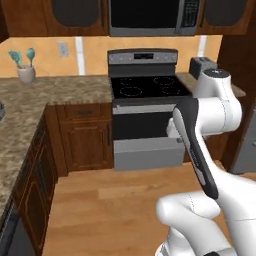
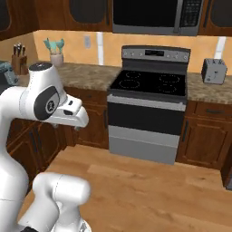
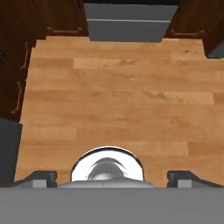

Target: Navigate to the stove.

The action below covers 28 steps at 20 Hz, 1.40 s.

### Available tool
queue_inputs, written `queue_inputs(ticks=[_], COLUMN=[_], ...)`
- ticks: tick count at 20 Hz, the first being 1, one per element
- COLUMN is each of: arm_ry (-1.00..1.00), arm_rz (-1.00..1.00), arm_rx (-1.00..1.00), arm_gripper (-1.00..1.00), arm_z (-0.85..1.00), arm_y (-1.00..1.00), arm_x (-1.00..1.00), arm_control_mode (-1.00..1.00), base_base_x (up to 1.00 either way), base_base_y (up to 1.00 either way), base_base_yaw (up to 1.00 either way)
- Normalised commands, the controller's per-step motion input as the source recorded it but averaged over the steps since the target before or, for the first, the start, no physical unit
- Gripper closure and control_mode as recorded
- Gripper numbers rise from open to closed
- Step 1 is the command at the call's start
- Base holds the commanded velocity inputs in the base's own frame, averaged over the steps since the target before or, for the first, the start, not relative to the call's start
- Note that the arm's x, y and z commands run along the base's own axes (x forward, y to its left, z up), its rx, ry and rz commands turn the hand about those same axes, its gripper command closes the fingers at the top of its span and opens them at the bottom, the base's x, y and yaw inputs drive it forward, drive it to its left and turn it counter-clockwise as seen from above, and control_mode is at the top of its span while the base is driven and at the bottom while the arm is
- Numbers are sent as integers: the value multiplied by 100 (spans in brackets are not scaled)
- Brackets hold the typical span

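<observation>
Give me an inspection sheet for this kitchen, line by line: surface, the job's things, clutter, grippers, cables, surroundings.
Surface: wooden floor, open stretch between base and stove.
Job's things: stove ahead, black cooktop with white burner rings, oven front facing the base.
Clutter: toaster on the counter right of the stove; utensil holder and knife block on the counter to the left.
Grippers: gripper pointing down at the floor, fingertips apart, holding nothing.
Cables: nothing seen.
Surroundings: microwave above the stove, dark wood cabinets, granite counter.
</observation>
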Motion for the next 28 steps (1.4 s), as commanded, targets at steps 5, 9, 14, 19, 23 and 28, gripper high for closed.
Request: queue_inputs(ticks=[5,9,14,19,23,28], arm_ry=[0,0,0,0,0,0], arm_rz=[0,0,0,0,0,0], arm_rx=[0,0,0,0,0,0], arm_gripper=[-100,-100,-100,-100,-100,-100], arm_z=[0,0,0,0,0,0], arm_y=[0,0,0,0,0,0], arm_x=[0,0,0,0,0,0], arm_control_mode=[100,100,100,100,100,100], base_base_x=[100,100,100,100,100,100], base_base_y=[8,0,-39,-70,-33,14], base_base_yaw=[-26,-7,1,7,4,0])
